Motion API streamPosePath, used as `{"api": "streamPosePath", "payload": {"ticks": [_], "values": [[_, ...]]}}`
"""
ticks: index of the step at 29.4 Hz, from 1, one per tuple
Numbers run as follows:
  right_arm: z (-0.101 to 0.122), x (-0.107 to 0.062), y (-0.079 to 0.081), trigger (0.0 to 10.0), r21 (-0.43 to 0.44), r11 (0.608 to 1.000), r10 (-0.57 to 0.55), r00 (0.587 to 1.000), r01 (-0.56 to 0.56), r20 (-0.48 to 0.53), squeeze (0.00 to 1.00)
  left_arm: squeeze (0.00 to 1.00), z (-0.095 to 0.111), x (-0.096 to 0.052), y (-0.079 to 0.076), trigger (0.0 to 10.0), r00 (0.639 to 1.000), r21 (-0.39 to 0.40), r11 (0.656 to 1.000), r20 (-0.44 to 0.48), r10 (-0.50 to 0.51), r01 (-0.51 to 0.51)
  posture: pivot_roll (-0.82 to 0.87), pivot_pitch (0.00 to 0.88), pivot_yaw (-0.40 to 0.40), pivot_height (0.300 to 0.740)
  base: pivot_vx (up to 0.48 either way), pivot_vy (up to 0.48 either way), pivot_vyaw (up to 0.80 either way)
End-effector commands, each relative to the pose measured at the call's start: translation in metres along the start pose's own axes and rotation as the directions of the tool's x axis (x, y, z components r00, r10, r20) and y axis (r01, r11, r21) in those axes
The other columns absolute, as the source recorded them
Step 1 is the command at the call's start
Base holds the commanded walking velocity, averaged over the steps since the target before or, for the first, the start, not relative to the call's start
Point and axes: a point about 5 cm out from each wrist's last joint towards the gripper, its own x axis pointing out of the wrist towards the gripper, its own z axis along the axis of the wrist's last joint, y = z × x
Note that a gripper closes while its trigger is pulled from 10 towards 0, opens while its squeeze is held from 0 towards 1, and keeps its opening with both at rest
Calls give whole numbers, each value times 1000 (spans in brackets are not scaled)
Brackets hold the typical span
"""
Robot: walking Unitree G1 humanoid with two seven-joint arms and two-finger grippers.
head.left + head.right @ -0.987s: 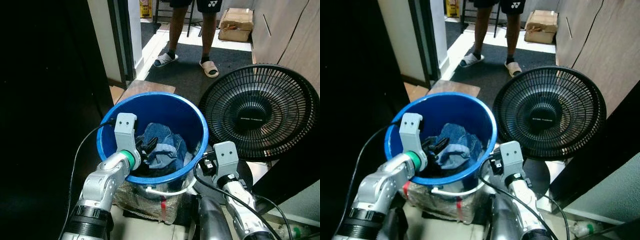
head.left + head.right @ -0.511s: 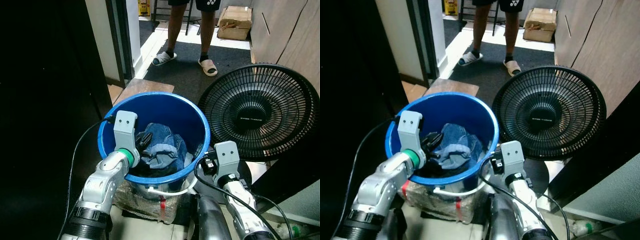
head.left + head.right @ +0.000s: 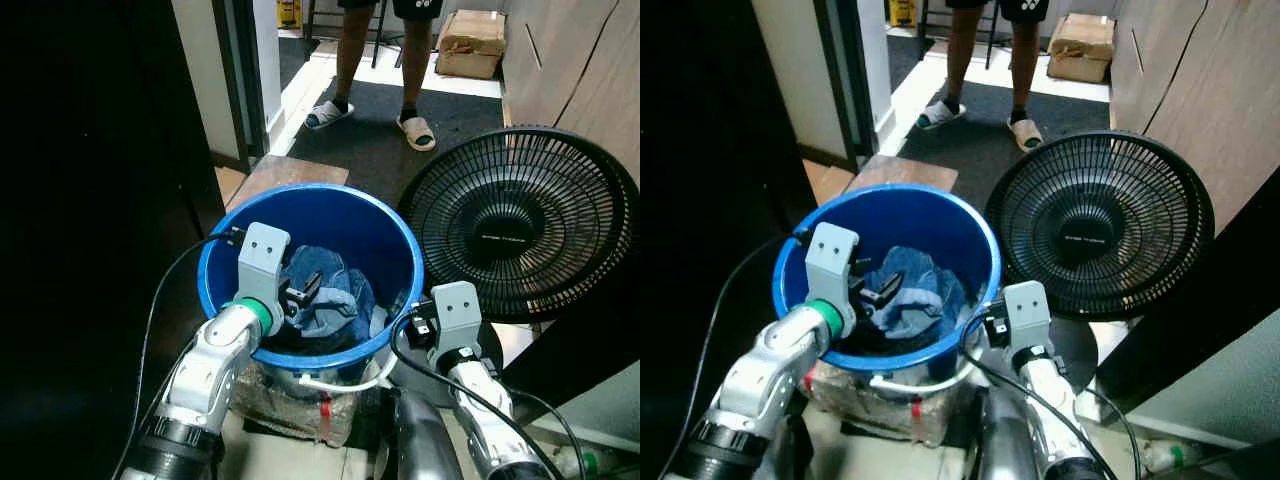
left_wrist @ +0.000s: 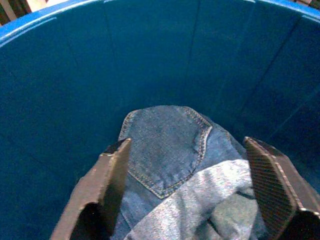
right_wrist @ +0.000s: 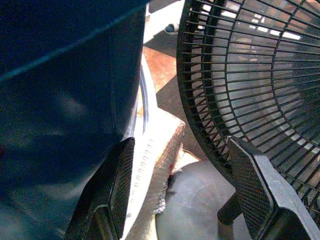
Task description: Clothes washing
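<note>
A blue plastic bucket [image 3: 400,262] stands on a wrapped block in front of me with crumpled blue jeans [image 3: 335,296] inside. My left gripper [image 3: 302,291] reaches over the near rim and hangs open just above the denim; in the left wrist view its fingers [image 4: 107,175] stand wide apart over a jeans pocket [image 4: 167,142]. My right gripper [image 5: 177,192] is open and empty, low outside the bucket's right wall [image 5: 60,110], between it and the fan.
A black floor fan [image 3: 520,225] stands close on the bucket's right. A person in sandals [image 3: 380,60] stands on a dark mat beyond, near a cardboard box [image 3: 470,45]. A dark panel [image 3: 90,200] runs along my left. The bucket rests on a wrapped block [image 3: 290,400].
My left gripper has pushed a little further right and forward over the rim, and its fingers have spread above the jeans. The right arm has barely moved.
</note>
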Motion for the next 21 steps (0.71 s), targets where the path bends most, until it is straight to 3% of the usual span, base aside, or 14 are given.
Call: {"api": "streamPosePath", "payload": {"ticks": [1,2,5,6,11,13,17,21], "values": [[-2,-2,4,10000,2,1000,13,1000,-13,-1,0,1000,-62,-9,10,10000,966,-10,998,-251,55,-60,40,178,13,492,0,0,0],[-2,-2,5,10000,2,1000,13,1000,-13,-1,0,1000,-64,-8,12,10000,964,34,997,-255,73,-67,39,178,14,492,0,0,0],[-2,-2,5,10000,2,1000,13,1000,-13,-1,0,1000,-65,-8,14,10000,963,65,995,-255,84,-69,39,178,14,492,0,0,0],[-2,-2,5,10000,2,1000,13,1000,-13,0,0,0,-64,-7,15,10000,970,103,993,-231,75,-52,37,179,14,492,0,0,0],[-2,-2,4,10000,1,1000,11,1000,-11,-2,0,0,-56,-9,10,10000,991,214,977,-131,8,21,37,179,14,492,0,0,0],[-2,-2,4,10000,1,1000,11,1000,-11,-2,0,0,-56,-9,10,10000,991,214,977,-131,8,21,37,179,14,492,0,0,0],[-2,-1,4,10000,1,1000,12,1000,-12,-1,0,0,-55,-6,8,10000,993,293,955,-116,-23,56,36,179,11,492,0,0,0],[-1,-1,4,10000,0,1000,13,1000,-13,1,0,0,-54,0,12,10000,991,295,955,-132,-3,42,33,177,12,492,0,0,0]]}}
